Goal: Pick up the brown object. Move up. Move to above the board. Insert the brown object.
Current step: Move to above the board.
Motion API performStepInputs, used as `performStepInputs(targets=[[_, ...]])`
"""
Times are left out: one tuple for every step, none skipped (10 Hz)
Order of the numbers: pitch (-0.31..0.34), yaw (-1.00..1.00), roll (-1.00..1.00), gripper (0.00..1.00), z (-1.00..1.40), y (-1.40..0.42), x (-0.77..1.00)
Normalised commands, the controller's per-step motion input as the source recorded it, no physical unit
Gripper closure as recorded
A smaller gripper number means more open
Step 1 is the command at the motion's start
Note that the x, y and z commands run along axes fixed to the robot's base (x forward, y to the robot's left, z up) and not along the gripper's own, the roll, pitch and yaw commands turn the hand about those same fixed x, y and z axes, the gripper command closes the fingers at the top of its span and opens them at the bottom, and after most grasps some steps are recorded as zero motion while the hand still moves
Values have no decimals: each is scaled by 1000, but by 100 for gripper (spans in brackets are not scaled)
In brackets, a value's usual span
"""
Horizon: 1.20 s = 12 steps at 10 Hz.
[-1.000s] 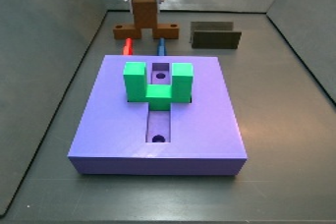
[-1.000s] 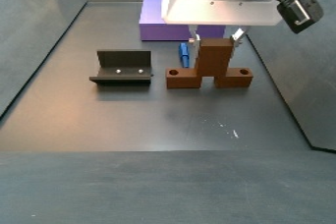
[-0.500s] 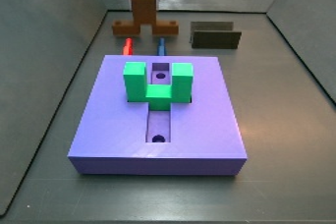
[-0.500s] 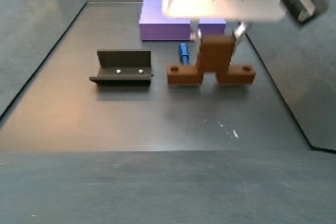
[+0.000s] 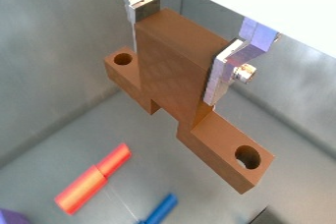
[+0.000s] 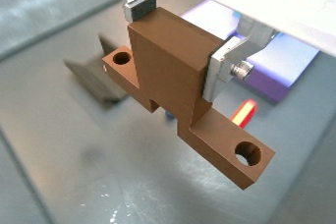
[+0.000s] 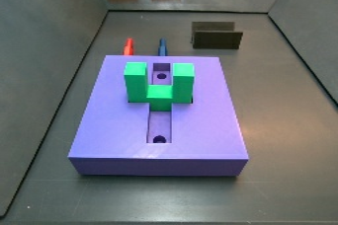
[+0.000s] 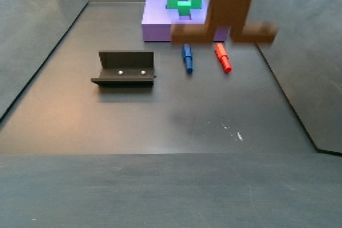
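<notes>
Now that the brown object (image 5: 184, 90) has come clear off the floor, the pick and most of the lift look done to me: half a second back it was standing on the dark floor with the red stick (image 8: 222, 59) and blue stick (image 8: 187, 58) in the open next to it, and now the piece hangs high, cut by the frame edge in both side views. Biggest thing around is the board (image 7: 161, 118), sitting untouched with its green block (image 7: 160, 82) straddling the central slot, well apart from the lifted piece, so the carry over to it hasn't begun. In both wrist views the tool (image 6: 184, 39) is pinching the upright bar of the brown object between its silver plates, the cross bar with its holes hanging below. Worktop is a plain dark grey metal floor (image 8: 160, 132) with grey walls boxing it in. Smaller bits: the fixture (image 8: 123, 69) off to one side, not in the way as far as I can tell.
</notes>
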Motion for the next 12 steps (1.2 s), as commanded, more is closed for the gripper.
performStepInputs(targets=[[41, 2, 10, 100, 1400, 8, 37], [72, -2, -4, 100, 1400, 8, 69], [101, -4, 2, 100, 510, -2, 7], [81, 0, 6, 100, 208, -1, 4], [327, -204, 22, 100, 164, -1400, 297], [328, -159, 47, 100, 156, -1400, 292], [305, -96, 53, 100, 161, -1400, 305], [231, -35, -36, 100, 162, -1400, 336], [205, -27, -26, 100, 161, -1400, 337], [156, -8, 5, 100, 172, -1400, 354], [147, -3, -7, 100, 176, -1400, 367], [138, 2, 17, 100, 179, -1400, 398]])
